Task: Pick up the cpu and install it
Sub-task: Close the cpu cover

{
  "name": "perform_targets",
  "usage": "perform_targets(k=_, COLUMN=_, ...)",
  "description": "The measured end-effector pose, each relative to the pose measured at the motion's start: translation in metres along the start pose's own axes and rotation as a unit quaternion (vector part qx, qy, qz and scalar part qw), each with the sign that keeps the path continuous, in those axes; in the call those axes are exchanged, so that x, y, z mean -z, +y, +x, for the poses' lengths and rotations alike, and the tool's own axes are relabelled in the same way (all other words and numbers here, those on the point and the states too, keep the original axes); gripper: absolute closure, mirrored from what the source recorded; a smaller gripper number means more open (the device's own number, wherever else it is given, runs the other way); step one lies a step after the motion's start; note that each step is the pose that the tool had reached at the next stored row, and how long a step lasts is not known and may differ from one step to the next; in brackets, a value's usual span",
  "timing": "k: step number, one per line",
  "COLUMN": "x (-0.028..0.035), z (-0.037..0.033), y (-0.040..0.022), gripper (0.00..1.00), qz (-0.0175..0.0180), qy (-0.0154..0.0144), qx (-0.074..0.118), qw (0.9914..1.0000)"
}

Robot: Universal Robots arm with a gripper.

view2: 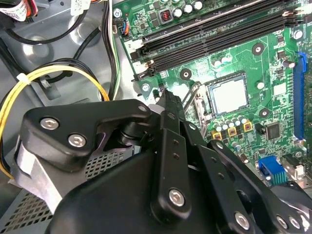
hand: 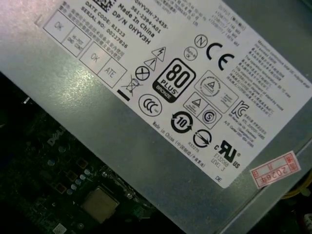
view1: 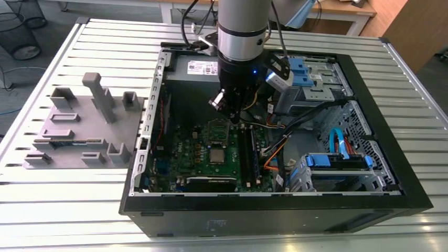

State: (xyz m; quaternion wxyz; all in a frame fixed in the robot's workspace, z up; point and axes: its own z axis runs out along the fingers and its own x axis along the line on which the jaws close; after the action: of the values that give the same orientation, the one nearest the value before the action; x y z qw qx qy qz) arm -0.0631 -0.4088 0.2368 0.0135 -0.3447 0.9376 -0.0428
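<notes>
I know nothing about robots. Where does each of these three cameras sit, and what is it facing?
Exterior view: off the arm, high up, looking down into the open computer case on the table; the arm and gripper hang over the motherboard.
Second wrist view: on the arm, looking past the black gripper at the motherboard and the cpu.
First wrist view: on the arm, facing the power supply, the cpu beyond it.
Shared: all three show the cpu on the motherboard.
</notes>
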Motion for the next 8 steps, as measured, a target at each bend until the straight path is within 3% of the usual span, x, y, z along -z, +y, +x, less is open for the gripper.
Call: perform_targets(k=8, x=0.0038, z=0.0, y=-0.0004, gripper=0.89, qz=0.0002, qy=-0.0003, qx=0.004, qw=0.99999)
